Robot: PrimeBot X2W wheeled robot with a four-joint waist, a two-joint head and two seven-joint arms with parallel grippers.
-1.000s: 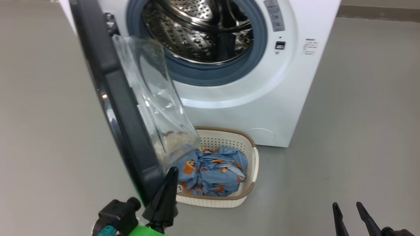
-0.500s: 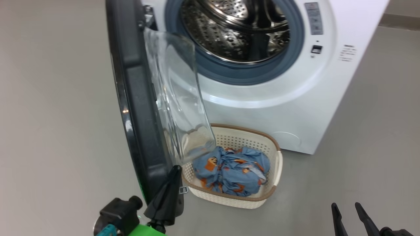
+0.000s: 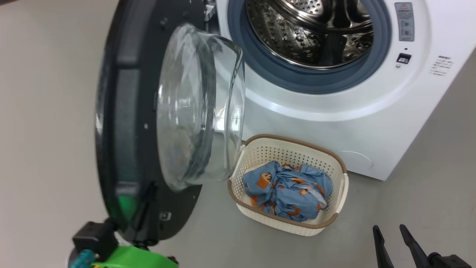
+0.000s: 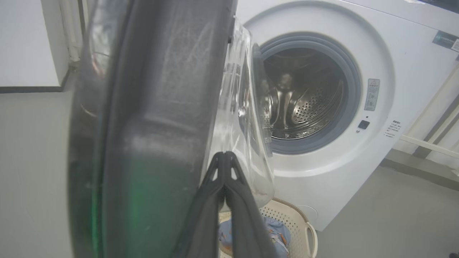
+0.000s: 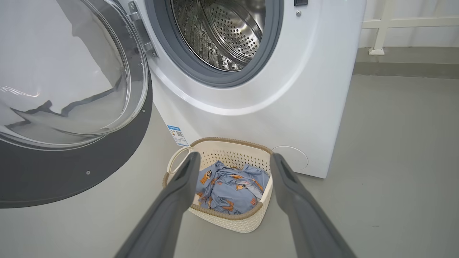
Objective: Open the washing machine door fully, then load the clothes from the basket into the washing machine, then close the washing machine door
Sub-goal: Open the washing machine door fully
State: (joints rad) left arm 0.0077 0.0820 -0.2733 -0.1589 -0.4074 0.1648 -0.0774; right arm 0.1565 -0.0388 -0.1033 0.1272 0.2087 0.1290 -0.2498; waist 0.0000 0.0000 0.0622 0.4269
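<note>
washing machine door (image 3: 126, 123) swung wide open, hinged at the left side of the washing machine (image 3: 334, 123) in the head view, dark inner face and bulging glass bowl window (image 3: 197, 108) turned toward the camera. round opening fully uncovered: blue-grey gasket (image 3: 308, 80) ringing the steel perforated drum (image 3: 312, 33), with no fabric visible in the part of the drum on show. basket (image 3: 286, 219) on the grey floor (image 3: 427, 167), just in front of the machine's lower front panel and just beside the door's lower edge, one end near the bowl window. clothes (image 3: 290, 190) bunched inside the basket, light blue with orange-brown figures, lying below the brown rim. small blue label sticker (image 5: 176, 135) on the machine's front, close to the basket's far handle in the right wrist view. left pincer (image 4: 224, 157) pressed together, fingers tip to tip with nothing between them, rising along the door's dark inner ring in front of the glass bowl in the left wrist view; cannot tell whether touching the door. green wrist part (image 3: 126, 257) low at the left in the head view, beneath the door's bottom edge. right pincer (image 5: 235, 156) spread wide and empty, well apart from the machine, fingers framing the basket and clothes in the right wrist view, tips in the air short of the basket.
</note>
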